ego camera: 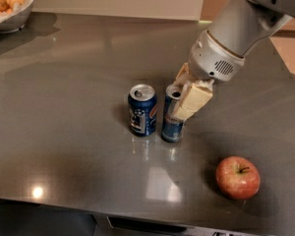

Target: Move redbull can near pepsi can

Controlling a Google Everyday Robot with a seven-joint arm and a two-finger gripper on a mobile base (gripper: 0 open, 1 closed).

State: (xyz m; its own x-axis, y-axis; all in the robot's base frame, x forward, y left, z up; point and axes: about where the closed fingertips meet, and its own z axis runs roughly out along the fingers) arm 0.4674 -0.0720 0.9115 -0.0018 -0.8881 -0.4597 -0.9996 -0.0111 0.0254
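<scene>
The redbull can [172, 125], slim and blue-and-silver, stands upright on the grey table [64, 132], just right of the pepsi can [142, 110], with a narrow gap between them. The pepsi can is shorter, wider and dark blue with a silver top. My gripper [186, 96] reaches down from the upper right. Its cream fingers [195, 99] are opening around the upper part of the redbull can.
A red apple [238, 177] lies on the table at the front right. A white bowl [12, 14] of pale round food stands at the back left corner. The table's front edge runs along the bottom.
</scene>
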